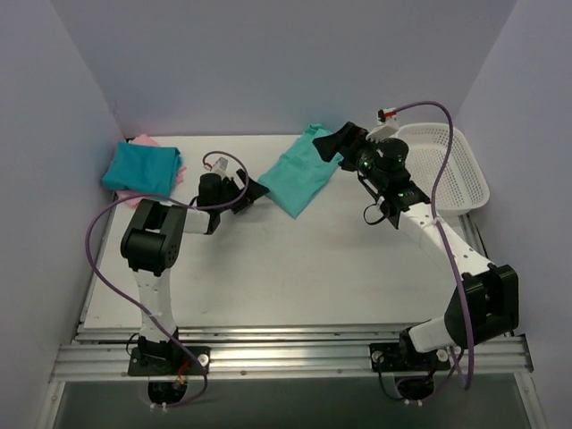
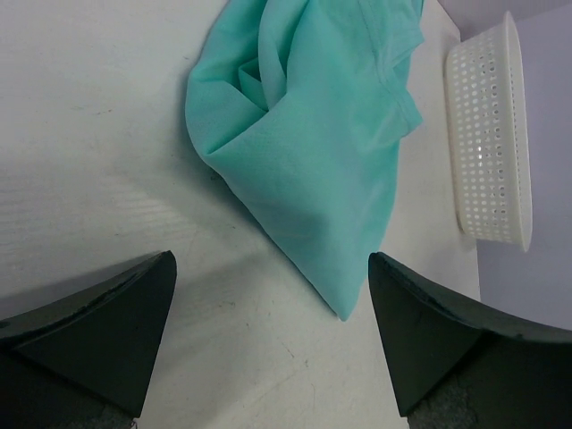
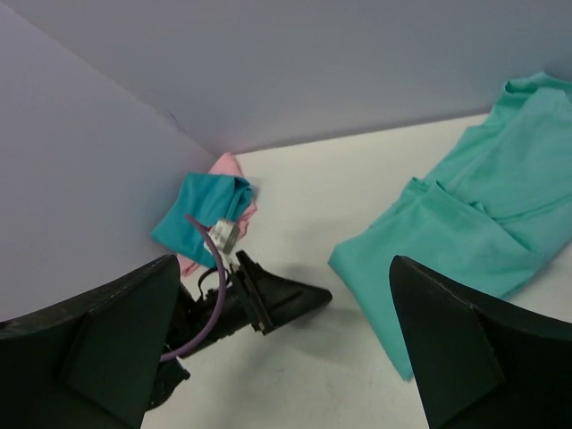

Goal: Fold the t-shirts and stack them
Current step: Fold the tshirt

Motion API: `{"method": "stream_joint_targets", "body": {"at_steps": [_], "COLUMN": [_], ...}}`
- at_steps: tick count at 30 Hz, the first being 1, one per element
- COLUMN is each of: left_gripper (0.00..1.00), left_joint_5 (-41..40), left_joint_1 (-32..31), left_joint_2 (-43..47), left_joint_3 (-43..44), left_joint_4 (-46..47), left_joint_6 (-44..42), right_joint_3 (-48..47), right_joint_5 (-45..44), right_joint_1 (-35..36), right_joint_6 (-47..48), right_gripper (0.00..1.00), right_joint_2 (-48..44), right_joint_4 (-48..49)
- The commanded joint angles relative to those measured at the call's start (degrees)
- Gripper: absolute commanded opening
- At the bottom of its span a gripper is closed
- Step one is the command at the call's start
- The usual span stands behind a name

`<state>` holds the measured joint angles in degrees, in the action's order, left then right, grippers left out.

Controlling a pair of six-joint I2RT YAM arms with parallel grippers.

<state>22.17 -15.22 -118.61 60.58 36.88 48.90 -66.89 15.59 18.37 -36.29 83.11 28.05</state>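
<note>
Left end effector, wide and empty, hangs just left of the light teal-green t-shirt; right end effector, equally wide, hovers at its far edge. Well left of it, the darker teal-blue t-shirt covers the pink t-shirt.

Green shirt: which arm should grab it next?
Probably left. The left fingers are open and low over the table, with a corner of the shirt just ahead between them. The right fingers are open too, but the shirt lies off to their side.
</note>
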Motion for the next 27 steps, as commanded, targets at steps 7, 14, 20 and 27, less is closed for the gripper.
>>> {"method": "stream_joint_targets", "body": {"at_steps": [7, 14, 20, 27], "left_gripper": [0.98, 0.99, 0.91, 0.42], "left_joint_5": [-8.98, -14.35, -16.81, -16.99], "left_joint_1": [-2.26, -3.06, -3.50, -3.50], "left_joint_2": [-5.32, -8.74, -9.54, -11.56], "left_joint_3": [2.44, 3.58, 5.86, 8.59], "left_joint_4": [10.92, 12.16, 10.14, 9.79], "left_joint_6": [7.16, 11.03, 11.04, 9.81], "right_joint_3": [10.99, 15.21, 16.88, 21.45], "right_joint_5": [-3.90, -5.14, -4.87, -4.70], "right_joint_1": [4.74, 7.29, 7.91, 9.23], "right_joint_6": [2.63, 3.07, 3.16, 2.81], "right_gripper": [1.00, 1.00, 1.00, 1.00], "right_joint_2": [-10.77, -13.24, -15.26, -20.79], "right_joint_4": [-1.77, -2.39, -2.83, -4.14]}}
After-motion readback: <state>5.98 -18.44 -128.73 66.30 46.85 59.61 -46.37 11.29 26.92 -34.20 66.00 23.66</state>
